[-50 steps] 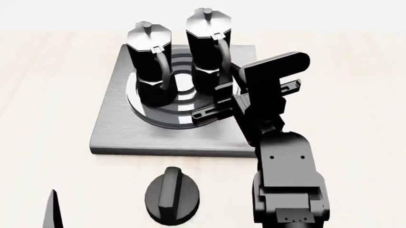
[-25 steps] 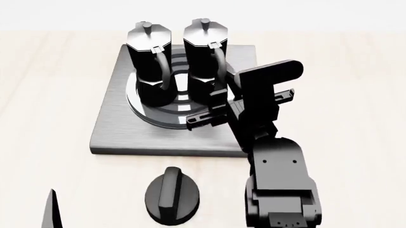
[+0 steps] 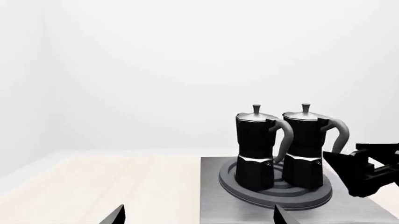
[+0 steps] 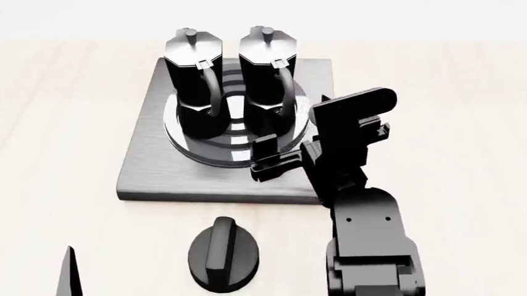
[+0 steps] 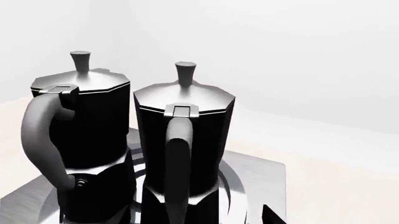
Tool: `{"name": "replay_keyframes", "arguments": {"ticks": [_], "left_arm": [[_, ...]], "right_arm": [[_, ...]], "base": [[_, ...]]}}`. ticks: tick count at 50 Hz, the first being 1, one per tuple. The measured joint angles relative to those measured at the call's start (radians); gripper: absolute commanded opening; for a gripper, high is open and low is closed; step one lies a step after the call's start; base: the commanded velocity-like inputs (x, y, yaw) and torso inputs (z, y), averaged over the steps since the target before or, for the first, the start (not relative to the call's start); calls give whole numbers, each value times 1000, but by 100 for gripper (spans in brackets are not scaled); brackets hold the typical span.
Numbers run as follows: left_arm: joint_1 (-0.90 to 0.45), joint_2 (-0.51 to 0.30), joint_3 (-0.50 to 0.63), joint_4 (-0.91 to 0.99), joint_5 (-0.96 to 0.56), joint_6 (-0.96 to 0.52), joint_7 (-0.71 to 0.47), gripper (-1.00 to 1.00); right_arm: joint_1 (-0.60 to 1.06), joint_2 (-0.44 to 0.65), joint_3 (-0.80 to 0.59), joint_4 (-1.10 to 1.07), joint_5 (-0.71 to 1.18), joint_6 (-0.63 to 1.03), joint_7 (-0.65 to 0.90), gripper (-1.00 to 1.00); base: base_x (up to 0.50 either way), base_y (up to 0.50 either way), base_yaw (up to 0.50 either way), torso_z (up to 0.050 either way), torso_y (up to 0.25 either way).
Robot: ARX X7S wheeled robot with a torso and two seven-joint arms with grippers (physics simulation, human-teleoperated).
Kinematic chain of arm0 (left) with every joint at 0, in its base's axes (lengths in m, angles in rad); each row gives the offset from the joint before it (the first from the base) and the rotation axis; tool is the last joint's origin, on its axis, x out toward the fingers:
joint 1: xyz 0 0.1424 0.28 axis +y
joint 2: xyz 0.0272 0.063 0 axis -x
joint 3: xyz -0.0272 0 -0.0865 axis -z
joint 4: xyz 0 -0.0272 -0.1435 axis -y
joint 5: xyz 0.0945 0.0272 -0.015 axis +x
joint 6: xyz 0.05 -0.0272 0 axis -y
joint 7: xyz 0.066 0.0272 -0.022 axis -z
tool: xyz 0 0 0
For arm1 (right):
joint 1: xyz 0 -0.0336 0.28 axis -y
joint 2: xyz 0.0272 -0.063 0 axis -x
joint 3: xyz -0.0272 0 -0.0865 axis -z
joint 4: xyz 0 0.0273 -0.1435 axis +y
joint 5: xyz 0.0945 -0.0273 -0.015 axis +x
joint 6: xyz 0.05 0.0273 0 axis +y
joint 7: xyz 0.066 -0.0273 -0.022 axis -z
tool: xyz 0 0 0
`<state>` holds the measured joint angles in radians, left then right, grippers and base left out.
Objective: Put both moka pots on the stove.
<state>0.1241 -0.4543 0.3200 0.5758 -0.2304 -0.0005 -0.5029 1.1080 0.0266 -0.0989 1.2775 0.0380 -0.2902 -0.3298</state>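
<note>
Both moka pots stand upright side by side on the ring burner of the stove (image 4: 147, 166): the left pot (image 4: 194, 80) and the right pot (image 4: 268, 71). Their handles point toward me. My right gripper (image 4: 266, 157) is open and holds nothing. It hangs just in front of the right pot's handle (image 5: 177, 158), apart from it. One of its fingertips (image 5: 269, 216) shows in the right wrist view. My left gripper (image 3: 199, 218) is open and holds nothing, low over the table left of the stove (image 3: 249, 210). Only a sliver of it (image 4: 68, 274) shows in the head view.
A low round black knob (image 4: 222, 253) with a ridge lies on the light wooden table (image 4: 58, 123) in front of the stove. My right arm (image 4: 371, 240) reaches over the stove's front right corner, and its hand (image 3: 367, 172) sits close beside the pots.
The right pot has settled slightly lower and to the left on the burner. My right gripper has drawn back from its handle toward the stove's front edge. The left arm has not moved.
</note>
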Motion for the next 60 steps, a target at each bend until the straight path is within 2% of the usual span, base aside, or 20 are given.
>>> {"name": "replay_keyframes", "arguments": {"ticks": [4,15,25,40,60], "left_arm": [[0,0,1,-2,1,1,-1,100],[0,-1,6,-4,4,3,-2,100],[1,-2,10,-1,7,2,-5,100],[1,-3,18,12,11,-7,-12,100],[-2,-5,16,-1,9,6,-14,100]], "right_arm": [[-115,18,11,-191,4,82,27,100],[-492,39,32,-993,-22,320,155,100],[-732,51,40,-1427,-48,440,243,100],[-943,71,46,-1727,-51,480,312,100],[-1110,102,12,-1804,-64,402,362,100]], "base": [[0,0,0,0,0],[0,0,0,0,0],[0,0,0,0,0],[0,0,0,0,0],[0,0,0,0,0]]}}
